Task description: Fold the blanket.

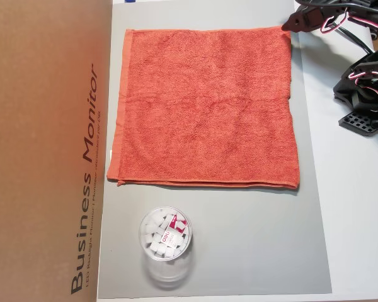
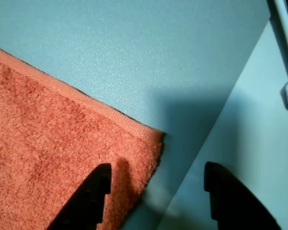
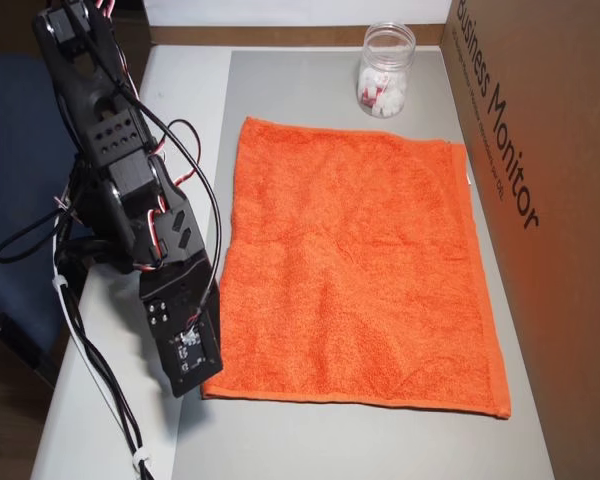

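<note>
The blanket (image 1: 208, 107) is an orange-red terry towel spread flat on a grey mat (image 1: 239, 239); it also shows from the other side in an overhead view (image 3: 350, 270). My gripper (image 1: 296, 22) hovers at the blanket's top right corner in that overhead view, and at its lower left corner in the other, where the gripper (image 3: 200, 385) points down. In the wrist view the gripper (image 2: 158, 175) is open: one black fingertip (image 2: 93, 196) is over the hemmed blanket corner (image 2: 62, 158), the other (image 2: 230, 201) is beyond it at the mat's edge. Nothing is held.
A clear plastic cup (image 1: 166, 238) holding white pieces and a red label stands on the mat beyond the blanket's far side (image 3: 385, 70). A tall cardboard box (image 1: 44, 145) printed "Business Monitor" borders the mat (image 3: 540, 150). The arm's base and cables (image 3: 90, 150) stand on the white table (image 1: 359, 220).
</note>
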